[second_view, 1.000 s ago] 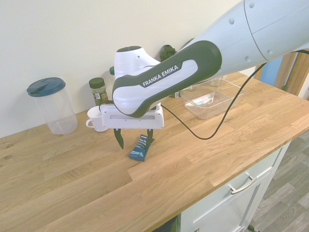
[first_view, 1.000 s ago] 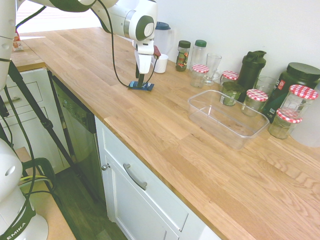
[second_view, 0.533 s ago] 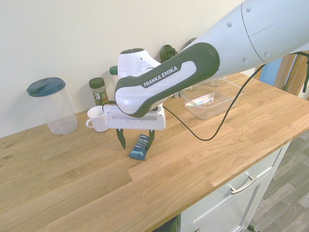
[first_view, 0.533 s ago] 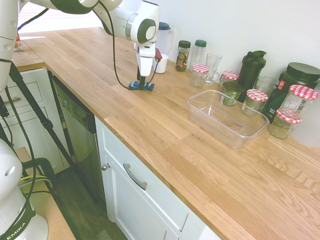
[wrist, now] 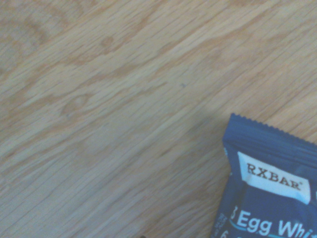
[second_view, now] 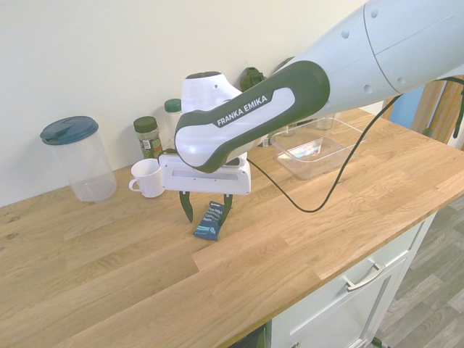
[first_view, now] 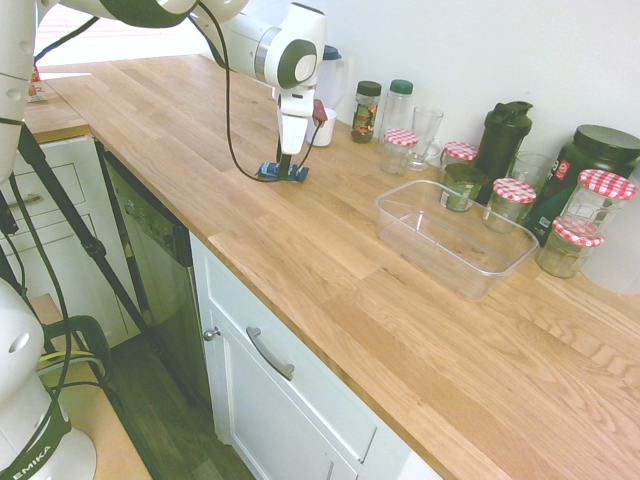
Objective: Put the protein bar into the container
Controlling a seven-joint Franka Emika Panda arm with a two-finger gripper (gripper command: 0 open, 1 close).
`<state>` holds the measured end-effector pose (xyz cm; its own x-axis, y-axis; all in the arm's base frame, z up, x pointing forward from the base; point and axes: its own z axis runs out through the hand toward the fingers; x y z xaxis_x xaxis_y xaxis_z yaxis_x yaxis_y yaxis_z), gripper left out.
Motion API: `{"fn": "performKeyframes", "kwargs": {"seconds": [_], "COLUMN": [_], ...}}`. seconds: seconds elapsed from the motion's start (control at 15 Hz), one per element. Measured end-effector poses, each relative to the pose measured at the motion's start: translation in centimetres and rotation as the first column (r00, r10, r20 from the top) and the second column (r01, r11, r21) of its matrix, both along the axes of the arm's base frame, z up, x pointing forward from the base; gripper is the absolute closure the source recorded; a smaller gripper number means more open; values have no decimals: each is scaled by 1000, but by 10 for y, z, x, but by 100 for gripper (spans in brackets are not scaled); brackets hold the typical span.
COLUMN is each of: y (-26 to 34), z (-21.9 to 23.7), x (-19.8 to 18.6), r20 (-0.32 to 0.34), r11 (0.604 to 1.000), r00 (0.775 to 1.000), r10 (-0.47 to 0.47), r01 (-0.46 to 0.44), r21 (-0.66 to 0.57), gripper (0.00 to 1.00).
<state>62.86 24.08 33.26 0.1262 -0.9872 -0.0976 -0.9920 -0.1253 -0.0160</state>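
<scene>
Pointing straight down at the wooden counter (first_view: 300,250), the gripper (first_view: 290,168) in the first exterior view stands over the protein bar (first_view: 282,172), which lies flat on the wood. From this side the fingers overlap into one dark line, so their spacing cannot be read here. At about 3 o'clock from the bar, well apart from it, sits the container (first_view: 455,238) — clear, shallow and with nothing in it. Jars with red-checkered lids (first_view: 514,190) stand along its far side near the wall, and a small white cup (first_view: 322,127) stands just behind the gripper.

Seen from the second exterior view, the gripper (second_view: 206,209) has its two dark fingers (second_view: 186,207) spread, one on each side of the protein bar's (second_view: 209,222) upper end. The finger at the 3 o'clock side stands right at the wrapper's edge; the other is clear of it, with bare wood between. The bar rests on the counter (second_view: 304,239), not lifted. The white cup (second_view: 148,178) is at roughly 10 o'clock from the bar, a lidded clear jug (second_view: 77,157) further off the same way, and the container (second_view: 315,147) lies far off at about 2 o'clock.

Up close in the wrist view, wood grain (wrist: 109,109) fills most of the picture, and the protein bar (wrist: 270,193) shows a crimped blue wrapper end with a light label reading RXBAR.
</scene>
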Motion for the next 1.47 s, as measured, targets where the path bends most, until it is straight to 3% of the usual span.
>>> {"fn": "performKeyframes", "kwargs": {"seconds": [0.47,1.07,1.47], "y": [-7,-5,-36], "z": [-2,6,100], "x": [-1,-1,-39], "r20": [-34,-20,73], "r11": [1000,1000,995], "r00": [999,1000,992], "r10": [-12,-1,100], "r01": [12,1,-99], "r21": [-17,-11,-9], "gripper": [100,100,100]}}
